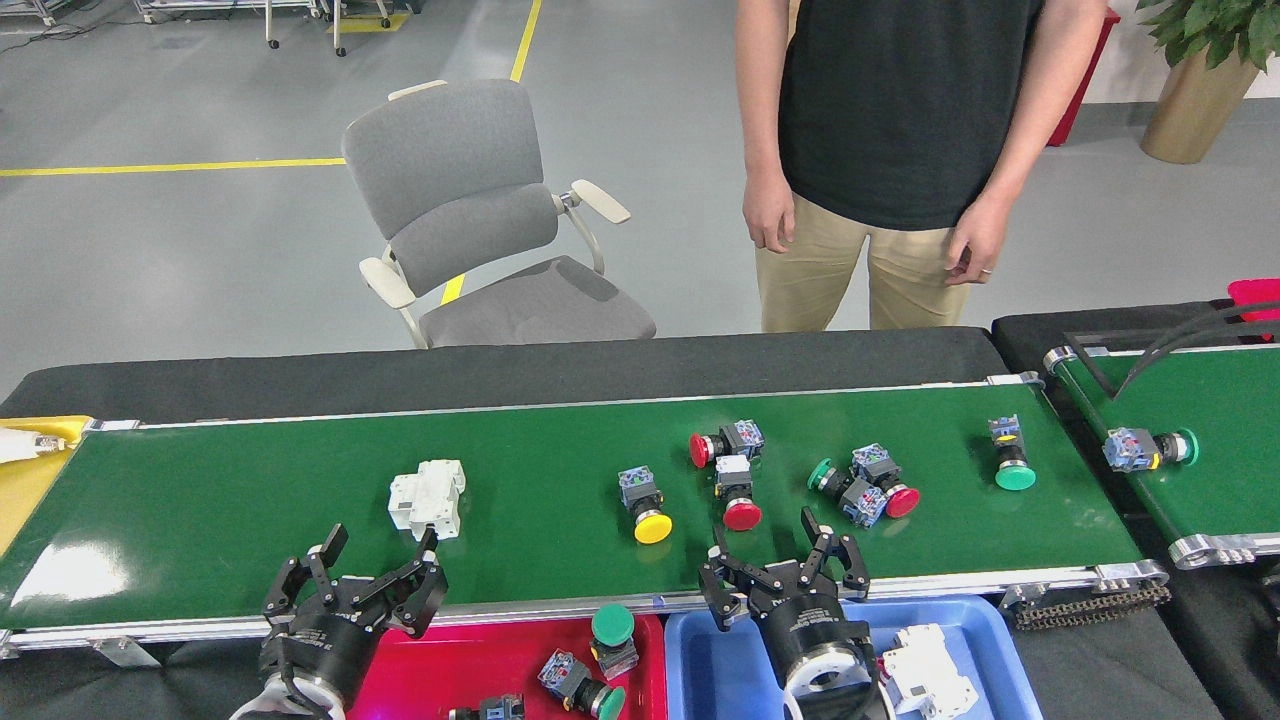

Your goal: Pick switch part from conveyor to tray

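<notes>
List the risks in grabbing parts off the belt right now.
1. The red button switches lie touching each other, and so do the green and red pair; the open right gripper may nudge or catch two at once.
2. The white breaker lies just past the open left gripper, whose fingers could knock it.
3. A person's hand hangs beyond the conveyor.

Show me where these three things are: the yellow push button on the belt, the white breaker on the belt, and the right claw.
yellow push button (653,527), head view, on its round yellow cap.
white breaker (428,497), head view, on its top face.
right claw (782,562), head view, midway between its open fingertips.
</notes>
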